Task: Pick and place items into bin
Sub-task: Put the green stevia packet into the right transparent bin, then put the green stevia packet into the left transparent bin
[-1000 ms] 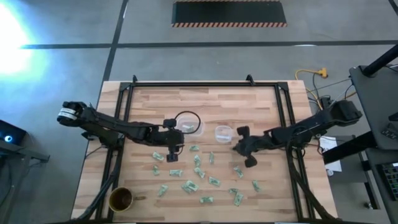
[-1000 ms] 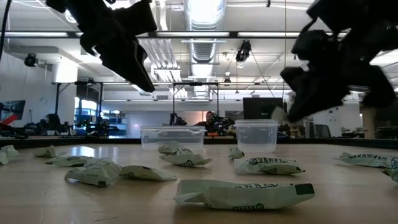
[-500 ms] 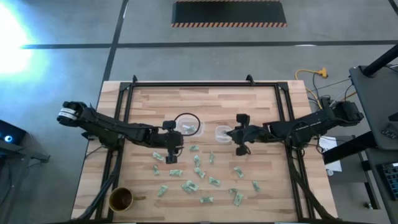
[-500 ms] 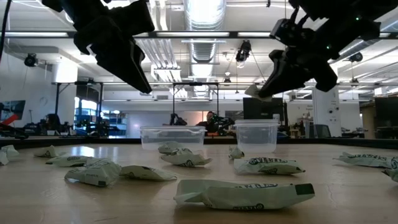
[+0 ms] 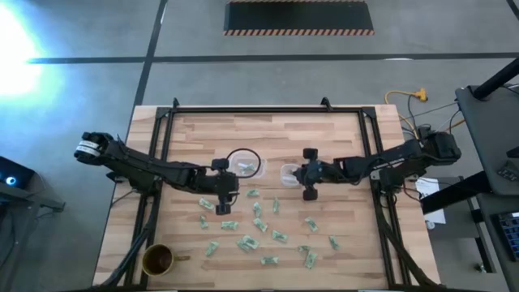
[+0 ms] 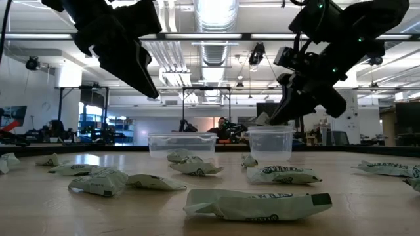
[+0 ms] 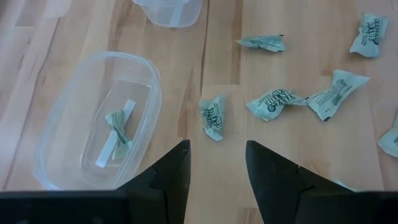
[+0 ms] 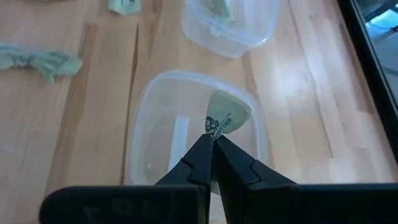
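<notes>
Directly below your right gripper (image 8: 211,142), clenched on a wrapped piece (image 8: 227,114), sits the right bin (image 8: 143,118); left gripper (image 7: 216,163), at nine o'clock, hangs released.

Two bins (image 5: 246,163) (image 5: 290,173) side by side mid-table; items (image 5: 259,225) scattered before them; cup (image 5: 158,259) at front-left corner.

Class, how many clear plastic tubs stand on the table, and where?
2. One tub sits near the table's middle with a wrapped piece inside; the other tub stands just right of it, under the right tool.
</notes>
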{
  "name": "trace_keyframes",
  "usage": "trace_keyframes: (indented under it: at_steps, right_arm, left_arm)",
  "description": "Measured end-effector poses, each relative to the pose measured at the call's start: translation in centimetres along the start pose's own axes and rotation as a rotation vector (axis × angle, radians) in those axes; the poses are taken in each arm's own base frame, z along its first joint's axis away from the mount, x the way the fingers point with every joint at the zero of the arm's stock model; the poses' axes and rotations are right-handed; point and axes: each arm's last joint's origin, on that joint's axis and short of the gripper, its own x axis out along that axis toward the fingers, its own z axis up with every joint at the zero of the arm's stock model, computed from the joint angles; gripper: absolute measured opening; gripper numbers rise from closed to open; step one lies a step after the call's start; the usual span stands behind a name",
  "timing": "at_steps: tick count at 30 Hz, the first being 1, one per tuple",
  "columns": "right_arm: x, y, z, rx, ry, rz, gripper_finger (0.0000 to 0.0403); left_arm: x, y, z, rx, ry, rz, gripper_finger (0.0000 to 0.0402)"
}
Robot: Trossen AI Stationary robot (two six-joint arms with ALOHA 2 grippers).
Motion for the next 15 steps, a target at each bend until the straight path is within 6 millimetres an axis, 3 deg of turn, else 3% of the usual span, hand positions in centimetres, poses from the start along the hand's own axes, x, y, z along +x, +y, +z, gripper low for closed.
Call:
trace_keyframes:
  at_steps: [6,15]
  right_arm:
    - [-0.05,-0.08,0.37,0.001,-0.012,-0.001,0.0019]
    - [-0.04,-0.04,0.32,0.025,-0.010,0.016,0.0103]
  left_arm:
    - [-0.01,-0.02,0.00,0.000,-0.001,-0.001,0.0138]
    - [-0.04,-0.14,-0.02,0.002,-0.001,-0.004,0.0138]
